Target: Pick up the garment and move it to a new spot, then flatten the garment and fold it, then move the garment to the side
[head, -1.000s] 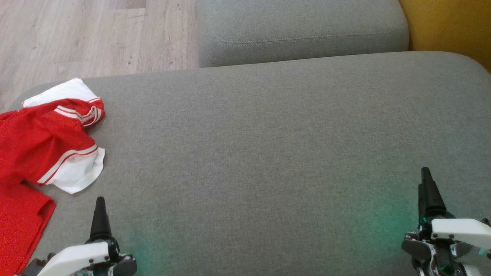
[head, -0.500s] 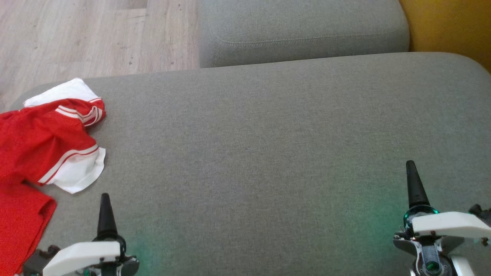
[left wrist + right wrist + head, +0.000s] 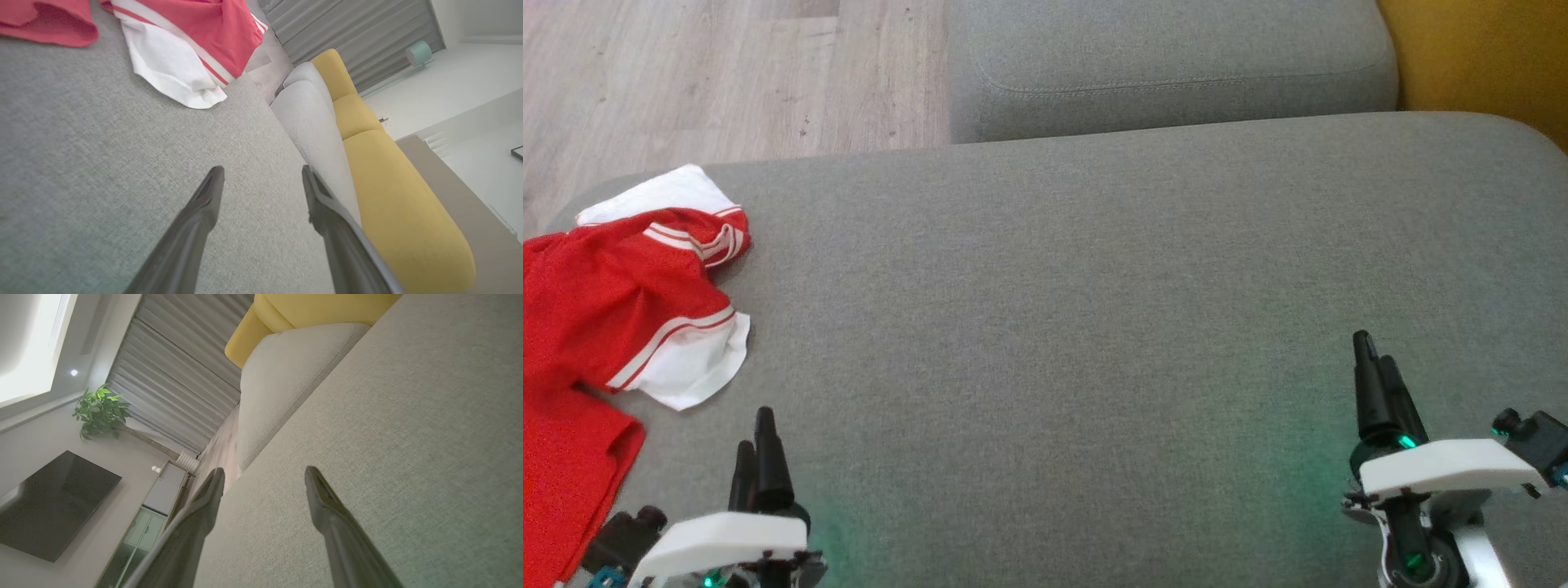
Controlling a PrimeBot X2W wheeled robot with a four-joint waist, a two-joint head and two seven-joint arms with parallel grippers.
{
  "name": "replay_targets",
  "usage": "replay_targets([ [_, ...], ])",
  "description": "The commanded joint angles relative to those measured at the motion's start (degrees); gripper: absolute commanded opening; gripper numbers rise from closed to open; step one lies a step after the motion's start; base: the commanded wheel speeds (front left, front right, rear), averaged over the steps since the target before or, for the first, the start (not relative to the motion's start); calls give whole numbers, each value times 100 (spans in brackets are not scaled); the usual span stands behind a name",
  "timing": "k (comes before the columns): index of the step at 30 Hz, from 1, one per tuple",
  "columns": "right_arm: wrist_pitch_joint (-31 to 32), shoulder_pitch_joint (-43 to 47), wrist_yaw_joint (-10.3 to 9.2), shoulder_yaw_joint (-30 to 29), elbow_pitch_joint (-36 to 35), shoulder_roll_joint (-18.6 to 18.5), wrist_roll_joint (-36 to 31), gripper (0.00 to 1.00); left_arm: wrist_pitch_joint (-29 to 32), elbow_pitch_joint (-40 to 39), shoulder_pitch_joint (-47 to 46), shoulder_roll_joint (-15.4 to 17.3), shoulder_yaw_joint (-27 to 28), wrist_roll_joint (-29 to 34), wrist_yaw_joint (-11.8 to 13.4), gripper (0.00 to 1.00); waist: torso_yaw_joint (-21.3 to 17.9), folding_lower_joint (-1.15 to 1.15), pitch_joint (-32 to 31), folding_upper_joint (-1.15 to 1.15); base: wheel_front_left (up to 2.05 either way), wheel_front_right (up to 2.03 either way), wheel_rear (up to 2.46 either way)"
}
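Observation:
The garment (image 3: 596, 302) is red with white sleeves and white stripes, and it lies crumpled at the left end of the grey sofa seat (image 3: 1062, 286), partly hanging over the left edge. It also appears at the top of the left wrist view (image 3: 184, 45). My left gripper (image 3: 755, 430) hovers over the seat just right of and nearer than the garment, open and empty (image 3: 262, 171). At the seat's near right, far from the garment, my right gripper (image 3: 1372, 349) is open and empty too (image 3: 264, 470).
A second grey cushion (image 3: 1168, 65) lies beyond the seat, and a yellow cushion (image 3: 1486, 57) fills the far right corner. Wooden floor (image 3: 711, 82) is at the far left. The right wrist view takes in a dark screen (image 3: 53, 506), a plant (image 3: 100, 412) and curtains (image 3: 179, 384).
Both grippers have turned about their wrists, so two fingers of each now show in the head view. The right gripper has moved left and forward, the left one slightly right. The garment lies unchanged.

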Motion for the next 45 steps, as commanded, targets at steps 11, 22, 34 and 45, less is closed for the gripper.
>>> replay_targets([
  [11, -270, -364, -2, 382, -99, -139, -1002, 100, -260, -117, -349, 193, -186, 1041, -21, 100, 17, 0, -17, 0, 0, 0, 0],
  [22, -438, -391, -2, 510, -8, -169, -1746, 100, -428, 36, -372, 324, -364, 1870, -24, 100, 14, 0, -31, 0, 0, 0, 0],
  [34, -641, -399, -3, 584, 178, -198, -2569, 100, -630, 229, -406, 417, -469, 2784, -4, 100, 22, 0, -37, 0, 0, 0, 0],
  [45, -827, -389, -3, 547, 214, -228, -3317, 100, -816, 417, -388, 472, -385, 3456, 61, 100, 67, 0, -60, 0, 0, 0, 0],
])
